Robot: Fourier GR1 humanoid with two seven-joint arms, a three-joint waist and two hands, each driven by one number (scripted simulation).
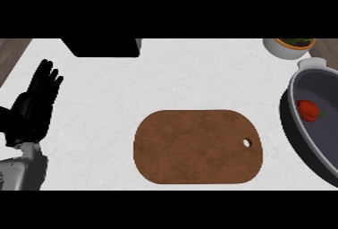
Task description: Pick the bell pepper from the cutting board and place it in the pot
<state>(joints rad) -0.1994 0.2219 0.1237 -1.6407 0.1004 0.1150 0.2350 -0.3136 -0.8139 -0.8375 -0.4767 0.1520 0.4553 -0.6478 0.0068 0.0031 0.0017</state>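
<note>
White marbled counter top (171, 76) fills most of the view; wood-grain strip shows at top left corner. Brown rounded wooden cutting board (198, 146) sits centre, w/ small hanging hole near its right edge, nothing on it. Large dark grey pot (297, 134) at right is cut off by the view's right edge, only its left wall + part of the interior visible; pale handle at its top. Red bell pepper w/ green stem (308, 110) lies inside the pot, near the left wall, well apart from the board. Left hand (31, 107), black, at the view's left edge: fingers straight, up and slightly spread, holding nothing, grey forearm below it cut by the bottom band. Right hand not visible anywhere. Black rectangular object (105, 47) at top, cropped by the upper band, can't ID it. Small white bowl (289, 47) top right, partly cropped, contents orange/green, too small to tell what.
</note>
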